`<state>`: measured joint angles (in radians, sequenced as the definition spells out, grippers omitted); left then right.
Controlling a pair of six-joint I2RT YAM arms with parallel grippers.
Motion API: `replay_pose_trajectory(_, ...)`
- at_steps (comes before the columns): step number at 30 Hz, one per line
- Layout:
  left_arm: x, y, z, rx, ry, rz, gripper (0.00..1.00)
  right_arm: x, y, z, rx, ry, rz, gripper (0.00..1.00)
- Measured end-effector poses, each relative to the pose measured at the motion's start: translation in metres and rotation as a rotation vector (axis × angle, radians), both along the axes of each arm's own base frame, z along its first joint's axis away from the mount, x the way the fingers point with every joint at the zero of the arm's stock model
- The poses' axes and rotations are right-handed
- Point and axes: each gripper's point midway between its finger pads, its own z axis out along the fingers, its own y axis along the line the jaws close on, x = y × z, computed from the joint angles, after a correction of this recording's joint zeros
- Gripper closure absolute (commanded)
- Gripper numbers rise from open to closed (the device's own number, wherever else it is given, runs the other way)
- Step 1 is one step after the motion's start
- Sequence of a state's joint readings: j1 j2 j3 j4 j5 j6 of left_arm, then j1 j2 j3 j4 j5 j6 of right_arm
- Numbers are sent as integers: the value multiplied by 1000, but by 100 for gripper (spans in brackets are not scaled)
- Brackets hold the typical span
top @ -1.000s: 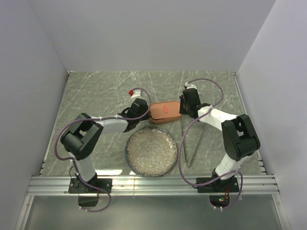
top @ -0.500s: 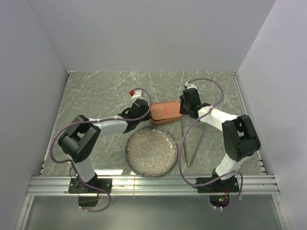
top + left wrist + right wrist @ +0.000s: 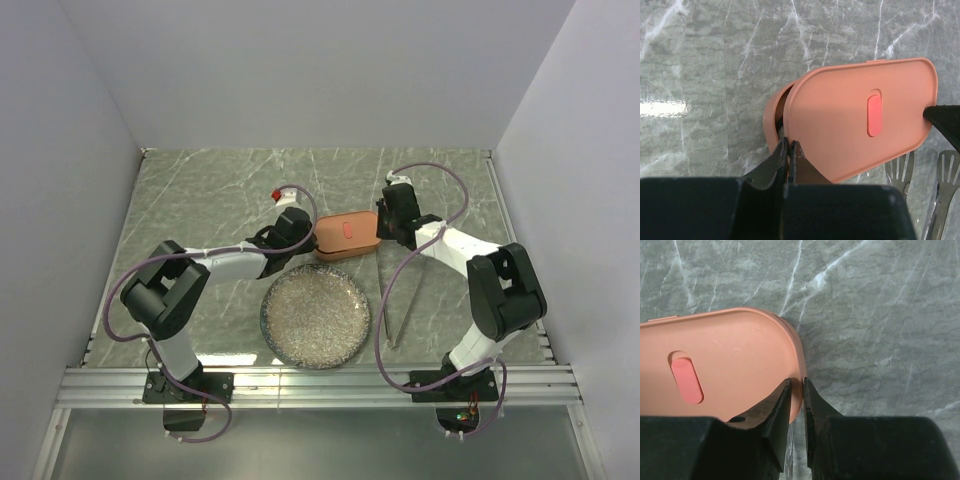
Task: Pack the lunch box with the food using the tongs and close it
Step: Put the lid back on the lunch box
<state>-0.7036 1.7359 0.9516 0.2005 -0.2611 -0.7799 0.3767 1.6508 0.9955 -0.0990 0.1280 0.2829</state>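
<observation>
The salmon lunch box [image 3: 345, 235] stands behind the plate. Its lid [image 3: 840, 110] with the red mark lies on it slightly askew. A strip of the tray's wall [image 3: 770, 118] shows at the left end. My left gripper [image 3: 789, 144] is shut, its tips at the lid's near-left edge beside that wall. My right gripper [image 3: 797, 381] is shut to a narrow slit, tips on the rim of the lid [image 3: 735, 360] at its right end. Both grippers flank the box, left gripper [image 3: 305, 240] and right gripper [image 3: 383, 232]. The tongs [image 3: 395, 300] lie on the table. The food is hidden.
The round speckled grey plate [image 3: 316, 315] sits in front of the box with nothing on it. The tongs' slotted tips [image 3: 902, 172] lie just past the box's right end. Grey walls close in the marble table on three sides.
The left arm has reached slightly further toward the box and its elbow has sunk. The box has shifted a touch. Both grippers stay shut.
</observation>
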Motion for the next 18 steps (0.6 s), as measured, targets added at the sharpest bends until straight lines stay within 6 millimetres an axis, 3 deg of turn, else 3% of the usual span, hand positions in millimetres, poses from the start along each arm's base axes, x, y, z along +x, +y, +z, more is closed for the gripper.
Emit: replay_pose_trajectory(18, -3, -4, 12, -20, -18, -9, 100, -2, -4, 12, -11, -18, 0, 78)
